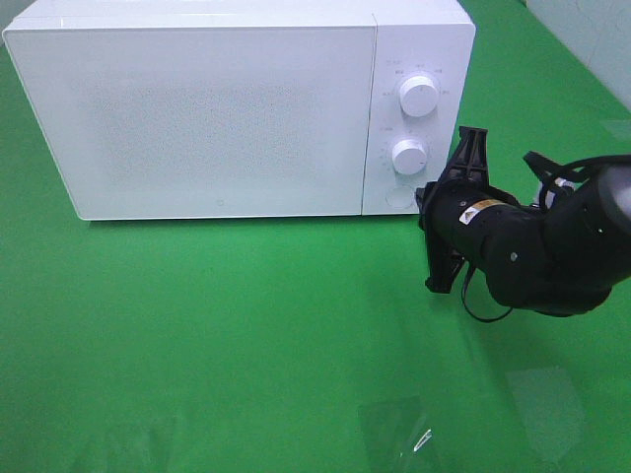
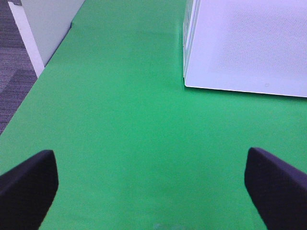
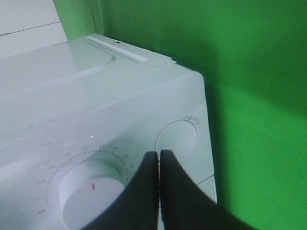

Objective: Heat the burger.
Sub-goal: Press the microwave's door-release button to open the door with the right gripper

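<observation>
The burger is out of view in every frame. A white microwave (image 1: pixel 217 108) stands at the back of the green table with its door closed. My right gripper (image 1: pixel 424 197) is shut and empty, its tips just in front of the control panel's lower corner. In the right wrist view the shut fingertips (image 3: pixel 158 154) sit between the lower knob (image 3: pixel 91 191) and the round door button (image 3: pixel 176 139); whether they touch the panel I cannot tell. My left gripper (image 2: pixel 151 191) is open over bare green cloth, with the microwave's corner (image 2: pixel 192 72) ahead of it.
Two white knobs (image 1: pixel 419 96) (image 1: pixel 408 155) and a round button (image 1: pixel 398 197) line the microwave's right panel. A clear glossy patch (image 1: pixel 394 434) lies near the front edge. In the left wrist view a white panel (image 2: pixel 48 24) and grey floor (image 2: pixel 14 86) border the table.
</observation>
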You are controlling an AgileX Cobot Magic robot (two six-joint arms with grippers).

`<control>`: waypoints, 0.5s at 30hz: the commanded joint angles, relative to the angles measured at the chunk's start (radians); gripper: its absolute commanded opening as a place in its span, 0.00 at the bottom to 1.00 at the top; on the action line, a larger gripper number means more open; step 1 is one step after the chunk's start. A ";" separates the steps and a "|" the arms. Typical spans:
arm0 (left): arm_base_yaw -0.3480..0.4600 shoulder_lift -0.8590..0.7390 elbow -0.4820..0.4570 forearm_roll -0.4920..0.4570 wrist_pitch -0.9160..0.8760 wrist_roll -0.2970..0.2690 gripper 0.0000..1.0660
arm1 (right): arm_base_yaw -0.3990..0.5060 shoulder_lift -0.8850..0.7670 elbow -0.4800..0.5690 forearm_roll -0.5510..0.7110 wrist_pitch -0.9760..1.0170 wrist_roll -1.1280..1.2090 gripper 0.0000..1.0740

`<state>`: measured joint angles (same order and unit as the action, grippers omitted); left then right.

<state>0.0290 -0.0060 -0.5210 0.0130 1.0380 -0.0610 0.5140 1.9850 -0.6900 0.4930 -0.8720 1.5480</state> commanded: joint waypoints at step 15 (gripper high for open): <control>0.000 -0.008 0.001 0.000 -0.012 -0.005 0.94 | -0.036 0.094 -0.119 -0.003 0.037 -0.053 0.00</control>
<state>0.0290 -0.0060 -0.5210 0.0130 1.0380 -0.0610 0.4970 2.0770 -0.7930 0.4940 -0.8320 1.5280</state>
